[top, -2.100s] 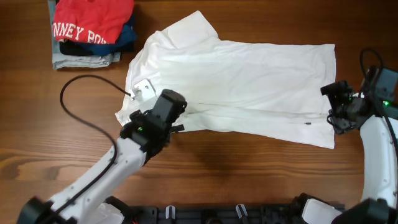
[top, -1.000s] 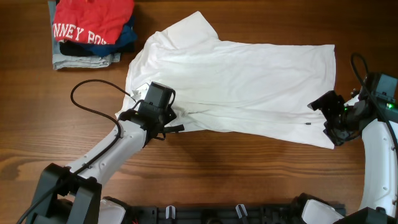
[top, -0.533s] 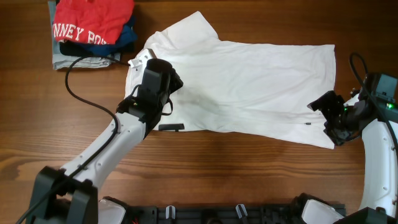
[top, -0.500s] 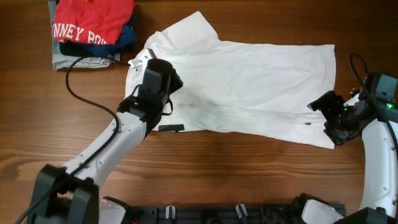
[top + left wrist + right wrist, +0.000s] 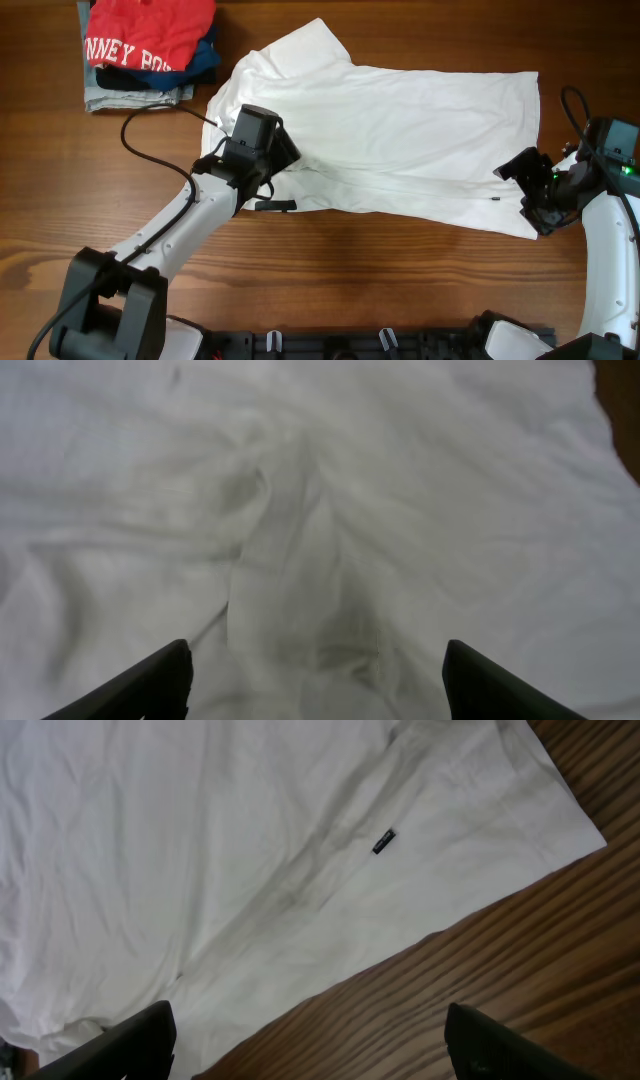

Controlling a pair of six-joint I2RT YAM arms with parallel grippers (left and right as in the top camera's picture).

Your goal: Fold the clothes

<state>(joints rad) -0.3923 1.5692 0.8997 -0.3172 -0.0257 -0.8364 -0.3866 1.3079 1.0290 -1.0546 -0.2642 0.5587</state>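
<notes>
rumpled white t-shirt [image 5: 330, 510] fills the view; left claw [image 5: 315, 678] fingertips spread wide above it.

Stack [image 5: 140, 60] beside shirt [image 5: 420, 120]; tabletop [image 5: 400, 290] seemingly open

We can read just one thing — white letters "NNEY PO", cut off — on the red garment [image 5: 150, 30].

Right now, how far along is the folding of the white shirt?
Done: the white T-shirt lies spread out on the table, wrinkled, with the near side and its sleeve folded in. In hand: the left gripper is open over its sleeve end, the right gripper open by the hem corner; neither holds fabric. Left: the far side with its sleeve, then the remaining folds.
</notes>
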